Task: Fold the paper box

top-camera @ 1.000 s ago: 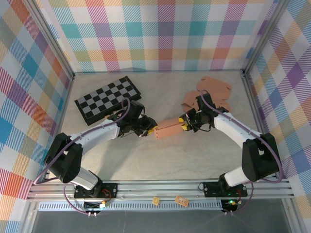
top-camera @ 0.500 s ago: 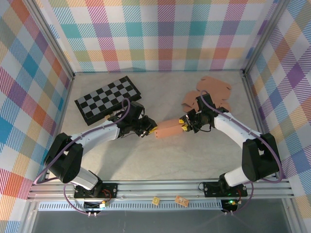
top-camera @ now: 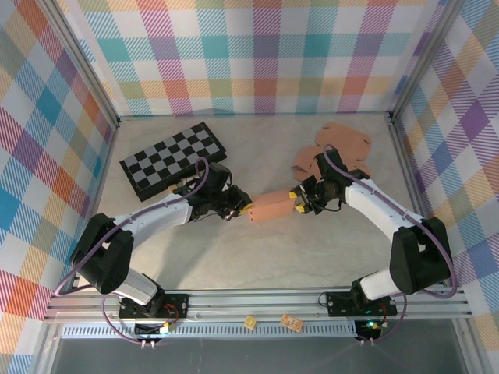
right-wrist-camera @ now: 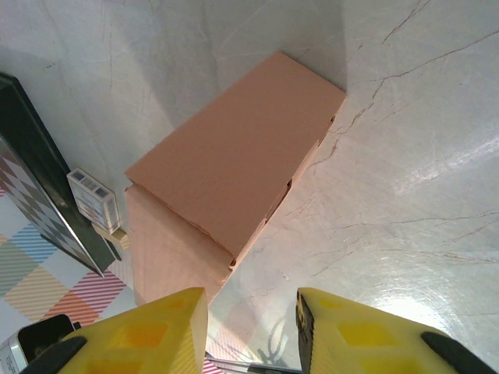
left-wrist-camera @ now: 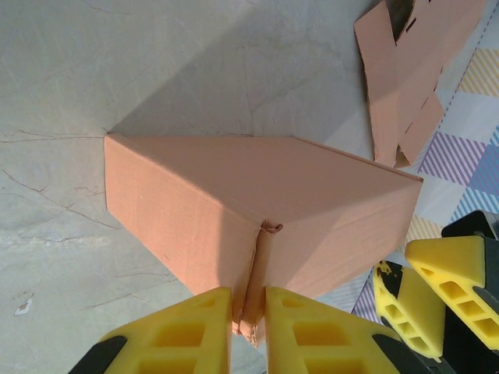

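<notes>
Paper box (top-camera: pixel 271 207): largely folded. Left gripper (left-wrist-camera: pixel 248 302) pinches the near end seam; right gripper (right-wrist-camera: pixel 249 302) spread, box ahead, unheld. End tucking likely remains.

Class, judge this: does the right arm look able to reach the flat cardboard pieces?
Probably yes: the flat cardboard pieces lie right beside its wrist, nothing between, and its fingers are open.

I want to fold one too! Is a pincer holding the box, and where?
The left pincer pinches the paper box by the thin flap at its end; the right pincer is open.
</notes>
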